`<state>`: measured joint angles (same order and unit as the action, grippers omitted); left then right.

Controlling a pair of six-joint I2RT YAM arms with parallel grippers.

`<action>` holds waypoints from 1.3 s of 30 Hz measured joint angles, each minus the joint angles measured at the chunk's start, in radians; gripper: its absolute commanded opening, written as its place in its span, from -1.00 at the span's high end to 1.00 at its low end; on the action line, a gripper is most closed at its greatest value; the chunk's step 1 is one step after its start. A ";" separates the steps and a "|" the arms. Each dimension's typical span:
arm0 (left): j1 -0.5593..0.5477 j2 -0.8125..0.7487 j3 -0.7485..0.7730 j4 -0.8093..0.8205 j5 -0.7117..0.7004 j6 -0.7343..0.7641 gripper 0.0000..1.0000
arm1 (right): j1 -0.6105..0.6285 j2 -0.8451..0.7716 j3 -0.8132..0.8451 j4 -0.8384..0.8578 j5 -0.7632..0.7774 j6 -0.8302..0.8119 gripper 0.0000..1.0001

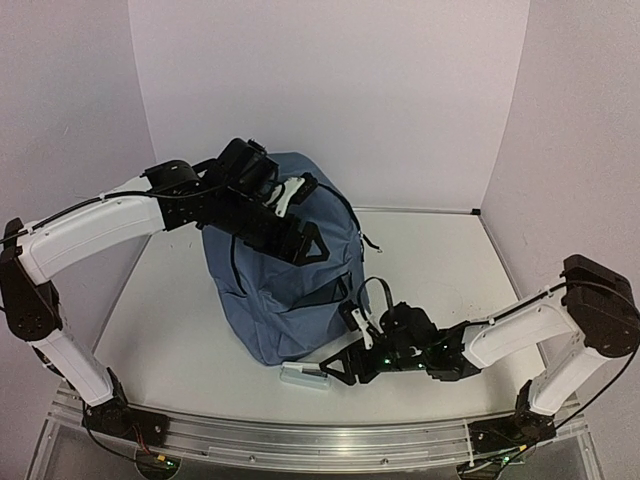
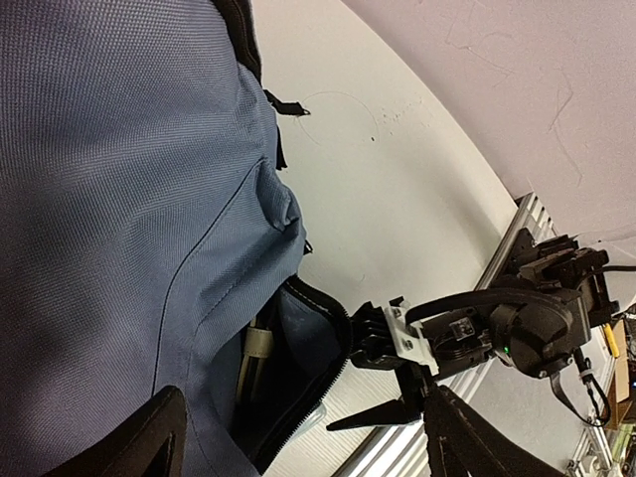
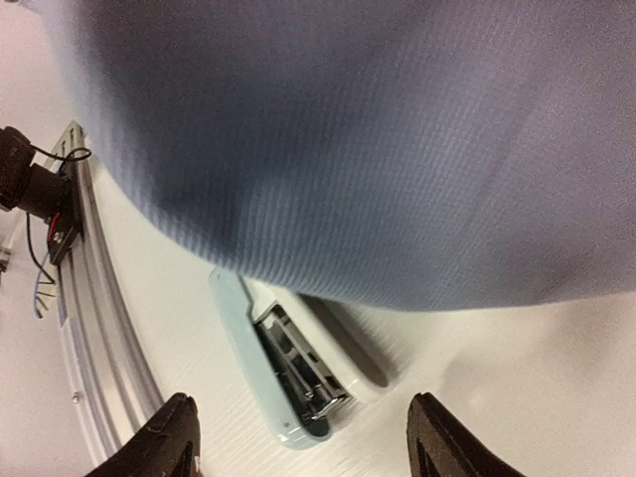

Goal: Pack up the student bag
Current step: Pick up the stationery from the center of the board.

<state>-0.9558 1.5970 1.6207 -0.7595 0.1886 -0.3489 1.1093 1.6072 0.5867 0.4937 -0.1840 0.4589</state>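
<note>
Two grippers are working at your student bag [image 1: 270, 300], which stands upright on the white table [image 1: 440, 280]. Your left gripper [image 2: 303, 407] is at the bag's upper part, fingers spread wide with nothing between them. Below it a zipped pocket [image 2: 298, 338] on the bag's side gapes open. A pale object [image 2: 253, 348] shows inside, which I cannot identify. Your right gripper [image 3: 303, 407] sits low at the bag's near foot, also spread wide and holding nothing. A pale blue stapler [image 3: 288, 358] lies flat on the table against the bag's near base, just ahead of that gripper's fingers [image 3: 164, 437]. Its far end reaches up to the edge of the overhanging blue fabric. I cannot tell whether it touches the bag.
</note>
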 measured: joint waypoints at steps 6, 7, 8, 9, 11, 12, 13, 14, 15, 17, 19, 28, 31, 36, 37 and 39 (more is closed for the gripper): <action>0.002 0.000 0.000 0.000 0.001 0.000 -0.67 | 0.009 0.000 -0.004 0.038 0.072 -0.104 -0.51; 0.002 0.000 0.000 0.000 0.001 0.000 -0.67 | 0.013 0.008 -0.004 0.044 0.074 -0.119 -0.53; 0.002 0.000 0.000 0.000 0.001 0.000 -0.67 | 0.018 0.018 -0.004 0.049 0.075 -0.133 -0.54; 0.002 0.000 0.000 0.000 0.001 0.000 -0.67 | 0.024 0.031 -0.003 0.054 0.075 -0.147 -0.54; 0.003 0.000 0.000 0.000 0.001 0.000 -0.67 | 0.036 0.059 0.003 0.058 0.074 -0.173 -0.55; 0.004 0.000 0.000 -0.001 0.001 0.000 -0.67 | 0.042 0.075 0.008 0.059 0.074 -0.184 -0.55; 0.004 0.000 0.000 -0.001 0.001 0.000 -0.67 | 0.047 0.088 0.015 0.059 0.073 -0.193 -0.55; 0.005 0.000 0.000 -0.001 0.001 0.000 -0.67 | 0.052 0.103 0.025 0.059 0.073 -0.204 -0.56; 0.006 0.000 0.000 -0.002 0.002 0.000 -0.67 | 0.057 0.119 0.038 0.059 0.073 -0.214 -0.56; 0.007 0.000 0.000 -0.006 0.003 0.000 -0.67 | 0.062 0.142 0.058 0.059 0.074 -0.227 -0.56; 0.008 0.000 0.000 -0.009 0.004 0.000 -0.68 | 0.065 0.164 0.077 0.059 0.076 -0.238 -0.56; 0.008 0.001 0.000 -0.011 0.015 0.000 -0.68 | 0.082 0.245 0.136 0.044 0.093 -0.267 -0.37; 0.009 0.001 0.000 -0.016 0.018 0.000 -0.68 | 0.100 0.271 0.159 0.020 0.100 -0.275 -0.12; 0.010 0.001 0.000 -0.017 0.019 0.000 -0.68 | 0.132 0.274 0.164 0.007 0.113 -0.274 0.37; 0.010 0.001 0.000 -0.017 0.019 0.000 -0.68 | 0.136 0.274 0.164 0.007 0.114 -0.272 0.46; 0.010 0.001 0.000 -0.017 0.020 0.000 -0.68 | 0.145 0.270 0.163 0.006 0.116 -0.260 0.64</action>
<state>-0.9454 1.5982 1.6207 -0.7765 0.2082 -0.3489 1.2542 1.8775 0.7495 0.4997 -0.0679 0.1991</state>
